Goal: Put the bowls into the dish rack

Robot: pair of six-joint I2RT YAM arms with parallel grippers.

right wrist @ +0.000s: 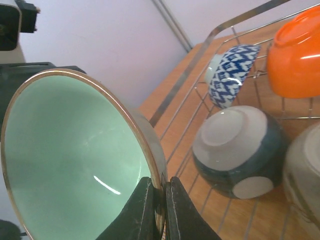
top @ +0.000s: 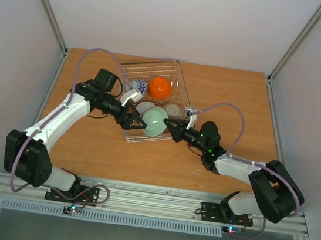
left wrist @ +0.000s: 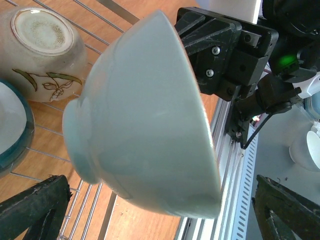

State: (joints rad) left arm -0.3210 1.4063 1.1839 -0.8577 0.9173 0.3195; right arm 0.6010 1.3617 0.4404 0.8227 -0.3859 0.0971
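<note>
right wrist: beige bowl cut by right edge | orange bowl cut at corner

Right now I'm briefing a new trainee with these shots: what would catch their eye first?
The pale green bowl, tipped on edge at the near end of the dish rack, pinched at its rim by the right gripper. The left gripper stands open on its other side. Behind it, a bright orange bowl stands out in the rack.
</note>
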